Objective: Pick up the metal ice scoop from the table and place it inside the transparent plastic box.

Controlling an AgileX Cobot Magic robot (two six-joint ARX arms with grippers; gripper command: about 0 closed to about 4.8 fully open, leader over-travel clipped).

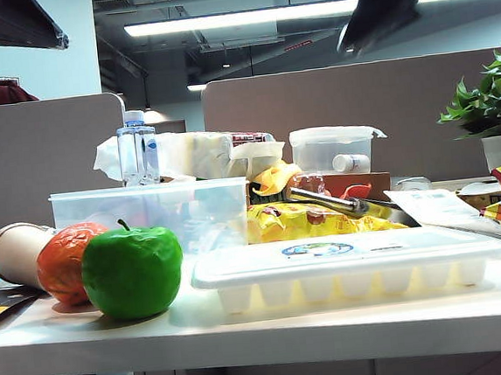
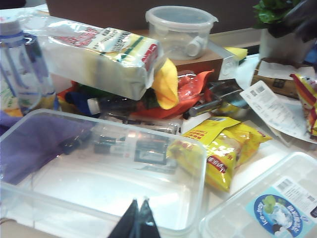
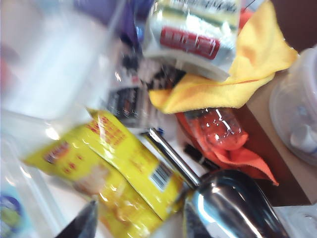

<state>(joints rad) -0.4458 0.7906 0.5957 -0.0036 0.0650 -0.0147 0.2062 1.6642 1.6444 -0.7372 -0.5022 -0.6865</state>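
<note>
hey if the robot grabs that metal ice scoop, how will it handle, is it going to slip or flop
The metal ice scoop looks rigid, so probably no flopping. Its polished surface may slip. The bowl outweighs the thin handle, so it may tilt. The right tool hovers open high above it.

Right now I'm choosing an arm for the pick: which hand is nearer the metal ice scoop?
Right. The right hand hovers high above the metal ice scoop, fingers apart. The left hand hangs over the transparent plastic box, the snack bag between it and the scoop.
</note>
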